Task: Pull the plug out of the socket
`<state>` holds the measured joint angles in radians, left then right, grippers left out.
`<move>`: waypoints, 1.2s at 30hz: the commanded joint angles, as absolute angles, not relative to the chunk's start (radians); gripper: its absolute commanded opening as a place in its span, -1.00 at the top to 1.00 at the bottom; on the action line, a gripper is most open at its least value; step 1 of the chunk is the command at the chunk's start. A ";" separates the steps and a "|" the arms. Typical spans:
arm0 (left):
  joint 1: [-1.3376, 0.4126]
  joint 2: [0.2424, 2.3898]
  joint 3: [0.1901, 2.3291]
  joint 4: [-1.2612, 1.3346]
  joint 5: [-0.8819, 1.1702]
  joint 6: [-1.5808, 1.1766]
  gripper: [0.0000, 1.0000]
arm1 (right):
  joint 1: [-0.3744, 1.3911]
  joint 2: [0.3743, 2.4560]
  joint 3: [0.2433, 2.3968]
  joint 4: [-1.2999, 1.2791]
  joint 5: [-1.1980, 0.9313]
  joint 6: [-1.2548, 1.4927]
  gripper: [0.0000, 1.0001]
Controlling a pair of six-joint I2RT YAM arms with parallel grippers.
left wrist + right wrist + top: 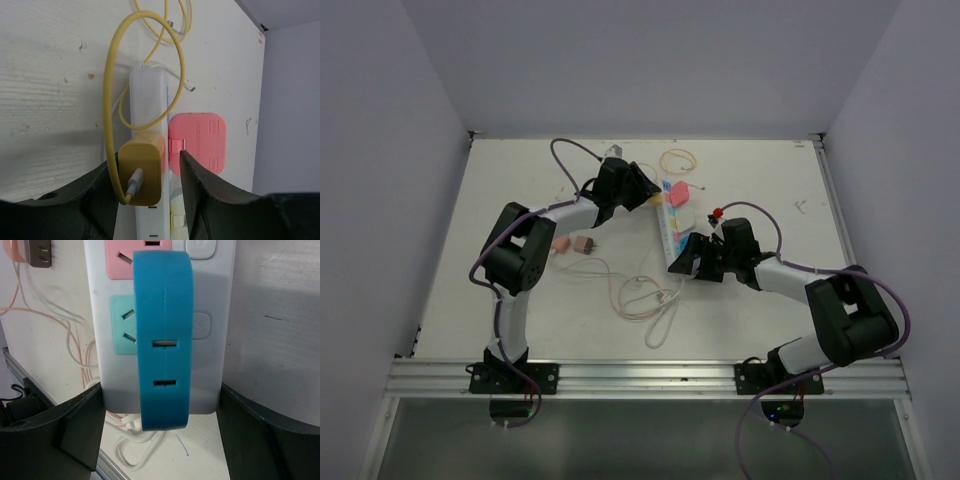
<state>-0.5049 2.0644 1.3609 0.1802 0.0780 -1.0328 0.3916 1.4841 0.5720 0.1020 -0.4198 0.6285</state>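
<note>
Getting a hold before the pull, with no pulling yet. Finding the power strip [147, 95] lying near the back middle of the counter [770, 180], between the two arms. Straddling the yellow plug [142, 172] with the left claw [147, 157], spread to either side of it, leaving a gap on the side of the pink adapter [200, 140] and so not yet pinching. Noting the plug sitting fully in the strip, trailing a yellow cord [107, 100] that runs up along the plug's side next to one finger and loops over the strip's far end. Bracing the near end of the strip with the right claw [160, 390], apparently pressing against both long sides around a blue plug [164, 330]. Calling next for squeezing the left claw onto the yellow plug's flat sides, keeping clear of the pink adapter just beside it and, if possible, of the cord. Then drawing straight away from the outlet face while holding the strip down. Otherwise risking dragging the whole strip up along with the plug.
</note>
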 commanded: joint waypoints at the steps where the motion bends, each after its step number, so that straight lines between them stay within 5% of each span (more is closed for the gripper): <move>1: -0.506 2.072 1.381 0.247 0.087 -1.052 -0.01 | 0.403 1.569 0.506 -0.091 -0.368 0.601 1.00; 12: -0.506 2.043 1.336 0.253 0.061 -1.078 1.00 | 0.402 1.580 0.505 -0.103 -0.336 0.618 1.00; 36: -0.474 1.859 1.158 0.391 0.005 -1.190 1.00 | 0.364 1.585 0.479 -0.133 -0.261 0.675 1.00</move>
<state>-0.4808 1.9526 1.1625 0.3145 0.0135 -1.1702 0.3878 1.5063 0.5648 0.1455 -0.4484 0.6361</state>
